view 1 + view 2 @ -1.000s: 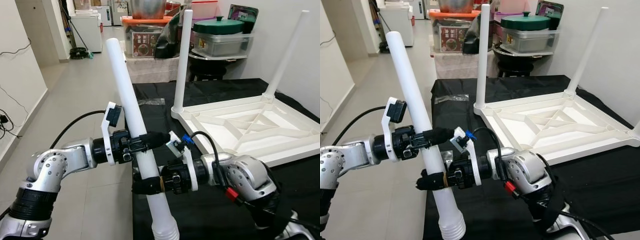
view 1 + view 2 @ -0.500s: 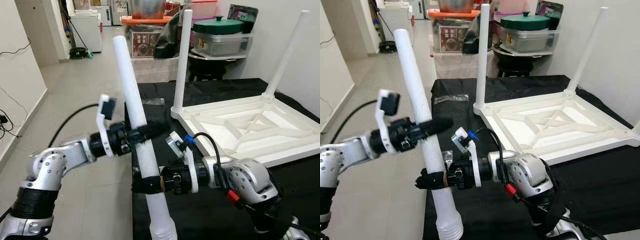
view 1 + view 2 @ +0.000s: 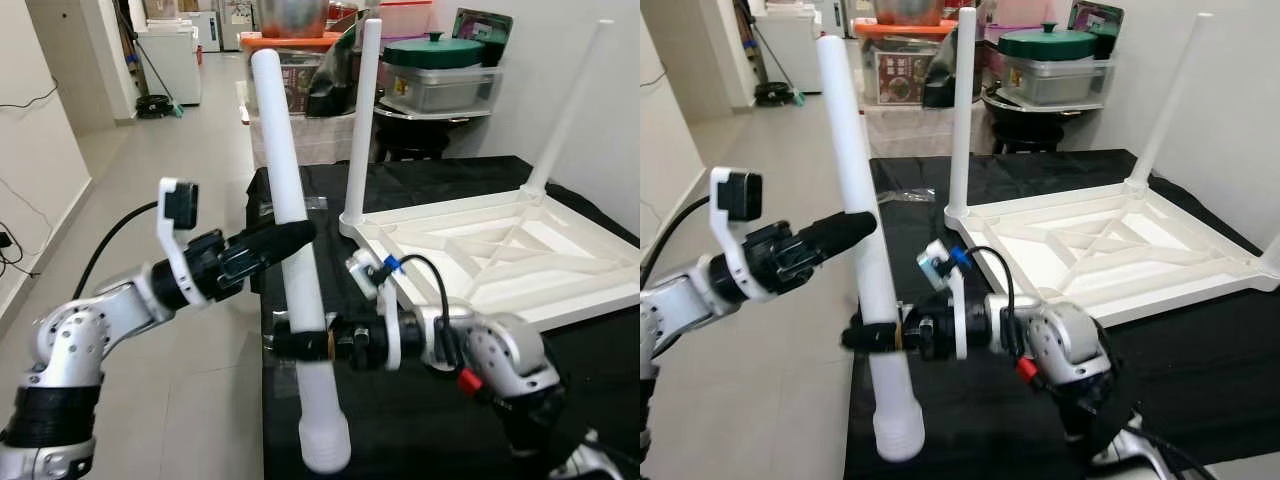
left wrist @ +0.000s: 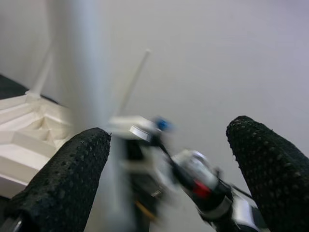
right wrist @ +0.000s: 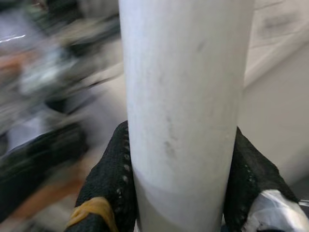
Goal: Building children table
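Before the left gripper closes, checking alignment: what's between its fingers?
In the left wrist view, the left gripper is open; nothing lies between its fingers.

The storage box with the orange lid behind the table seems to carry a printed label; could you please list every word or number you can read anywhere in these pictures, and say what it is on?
Printed label on the orange-lidded box: too small and blurred to read.
White table leg held in the right hand: no text.
Upturned white table top: no text.
Green-lidded pot: no text.
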Controlling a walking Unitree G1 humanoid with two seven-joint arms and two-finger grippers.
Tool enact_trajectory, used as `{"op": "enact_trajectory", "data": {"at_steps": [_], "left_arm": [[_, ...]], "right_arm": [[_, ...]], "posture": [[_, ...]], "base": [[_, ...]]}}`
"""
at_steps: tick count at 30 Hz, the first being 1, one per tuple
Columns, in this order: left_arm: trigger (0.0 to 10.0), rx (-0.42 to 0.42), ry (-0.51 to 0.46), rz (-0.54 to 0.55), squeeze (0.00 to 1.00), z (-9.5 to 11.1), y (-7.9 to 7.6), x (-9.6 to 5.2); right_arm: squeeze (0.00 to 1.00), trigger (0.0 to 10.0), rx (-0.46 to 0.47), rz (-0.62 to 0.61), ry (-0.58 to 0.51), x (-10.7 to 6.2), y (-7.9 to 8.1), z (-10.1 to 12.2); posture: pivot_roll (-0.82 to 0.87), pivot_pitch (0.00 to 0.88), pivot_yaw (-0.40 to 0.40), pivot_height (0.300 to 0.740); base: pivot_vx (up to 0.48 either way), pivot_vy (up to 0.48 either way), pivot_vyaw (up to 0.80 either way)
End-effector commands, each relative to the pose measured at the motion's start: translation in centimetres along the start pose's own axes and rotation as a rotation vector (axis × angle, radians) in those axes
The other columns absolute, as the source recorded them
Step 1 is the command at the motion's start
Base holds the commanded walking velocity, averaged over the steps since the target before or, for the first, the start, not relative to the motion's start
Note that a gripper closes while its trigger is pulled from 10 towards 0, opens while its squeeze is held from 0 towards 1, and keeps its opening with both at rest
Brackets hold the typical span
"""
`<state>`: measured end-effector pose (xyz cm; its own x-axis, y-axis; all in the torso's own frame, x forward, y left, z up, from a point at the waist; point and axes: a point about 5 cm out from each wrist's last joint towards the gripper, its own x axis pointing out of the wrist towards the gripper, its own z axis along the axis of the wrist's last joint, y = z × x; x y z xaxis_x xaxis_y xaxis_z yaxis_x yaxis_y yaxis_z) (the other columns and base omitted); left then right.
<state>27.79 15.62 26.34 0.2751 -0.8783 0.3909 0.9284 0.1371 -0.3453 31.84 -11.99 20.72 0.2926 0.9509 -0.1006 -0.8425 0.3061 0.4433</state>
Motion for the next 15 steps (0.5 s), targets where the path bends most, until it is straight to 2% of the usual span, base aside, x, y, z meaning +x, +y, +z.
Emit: {"op": "enact_trajectory", "data": {"at_steps": [1,4,11,12,13,15], "left_arm": [[10.0,0.032,-0.024,0.002,1.0,0.7,-0.3,-0.4],[10.0,0.068,-0.101,0.084,1.0,1.4,-0.1,-1.3],[10.0,0.089,-0.202,0.177,1.0,1.6,-0.3,-2.6],[10.0,0.093,-0.224,0.206,0.74,1.6,-0.3,-2.9],[10.0,0.097,-0.249,0.258,0.0,1.4,0.1,-3.4],[10.0,0.099,-0.265,0.294,0.0,1.3,0.3,-3.7]], "right_arm": [[0.0,0.0,-0.029,-0.083,-0.063,-0.8,-0.9,0.9],[0.0,0.0,-0.066,-0.228,-0.186,-2.4,-2.5,2.9],[0.0,0.0,-0.091,-0.289,-0.274,-4.6,-2.9,4.8],[0.0,0.0,-0.096,-0.314,-0.297,-4.9,-3.2,5.1],[0.0,0.0,-0.092,-0.357,-0.336,-5.3,-3.6,5.6],[0.0,0.0,-0.088,-0.386,-0.363,-5.5,-3.9,5.9]], "posture": [[0.05,0.0,-0.035,0.74],[0.05,0.0,-0.037,0.74],[0.05,0.0,-0.035,0.74],[0.05,0.0,-0.034,0.74],[0.05,0.0,-0.035,0.74],[0.05,0.0,-0.035,0.74]], "base": [[0.0,0.0,0.0],[0.0,0.0,0.0],[0.0,0.0,0.0],[0.0,0.0,0.0],[0.0,0.0,0.0],[0.0,0.0,0.0]]}}
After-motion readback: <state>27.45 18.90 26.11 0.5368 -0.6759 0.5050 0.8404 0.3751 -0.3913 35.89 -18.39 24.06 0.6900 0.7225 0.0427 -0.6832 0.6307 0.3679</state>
